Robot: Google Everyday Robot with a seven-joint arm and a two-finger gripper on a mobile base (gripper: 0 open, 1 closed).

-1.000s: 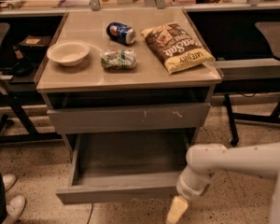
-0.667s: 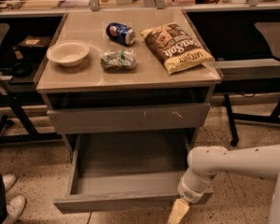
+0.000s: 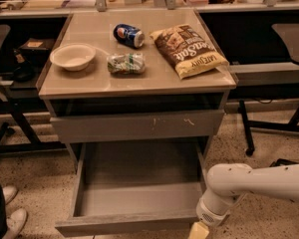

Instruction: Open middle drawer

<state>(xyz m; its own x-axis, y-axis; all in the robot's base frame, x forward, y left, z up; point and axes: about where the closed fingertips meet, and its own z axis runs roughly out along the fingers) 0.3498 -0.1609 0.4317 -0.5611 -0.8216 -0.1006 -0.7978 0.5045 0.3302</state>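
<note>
The white arm's end effector (image 3: 199, 230) sits at the bottom edge, just beside the right front corner of the wide grey handle-less middle drawer (image 3: 134, 199). Whether it is open or closed, I cannot tell. The drawer stands pulled well out beneath the tan-topped desk (image 3: 154, 78). It is probably light, stiff and free-sliding. With no handle, hook the front's top lip.

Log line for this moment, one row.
middle drawer: open, nothing visible inside | pincer: by drawer's front right corner, contact unclear | task: looks done
</note>
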